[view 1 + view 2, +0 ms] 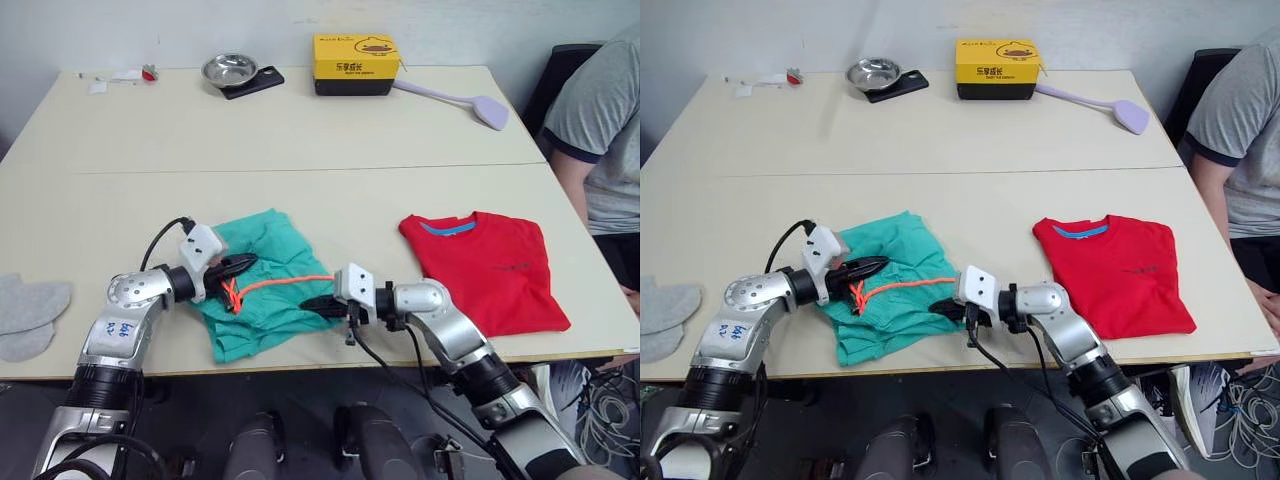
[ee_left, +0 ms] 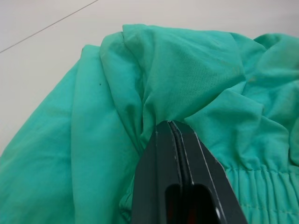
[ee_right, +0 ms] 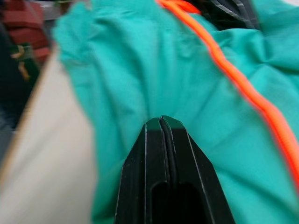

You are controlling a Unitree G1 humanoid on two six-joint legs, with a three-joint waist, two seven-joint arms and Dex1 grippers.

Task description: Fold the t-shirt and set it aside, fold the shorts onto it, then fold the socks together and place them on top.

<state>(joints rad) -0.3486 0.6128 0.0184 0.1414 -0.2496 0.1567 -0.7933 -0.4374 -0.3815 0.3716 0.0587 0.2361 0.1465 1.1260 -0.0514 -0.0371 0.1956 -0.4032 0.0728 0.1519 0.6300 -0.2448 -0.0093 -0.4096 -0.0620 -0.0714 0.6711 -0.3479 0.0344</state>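
Note:
The teal-green shorts (image 1: pixel 268 290) lie crumpled near the table's front edge, their orange drawstring (image 1: pixel 285 283) stretched across them. My left gripper (image 1: pixel 243 265) is shut and empty, just over the left part of the shorts (image 2: pixel 187 79). My right gripper (image 1: pixel 318 303) is shut and empty, over the shorts' (image 3: pixel 140 70) right part. The red t-shirt (image 1: pixel 485 270) lies folded flat on the table to the right, apart from both grippers. Two light-grey socks (image 1: pixel 28 310) lie overlapping at the table's far left edge.
At the back stand a yellow box (image 1: pixel 355 63) and a metal bowl (image 1: pixel 229 69) on a black scale, with a lilac long-handled tool (image 1: pixel 465 100) beside them. A person in a grey shirt (image 1: pixel 600 120) sits at the table's right side.

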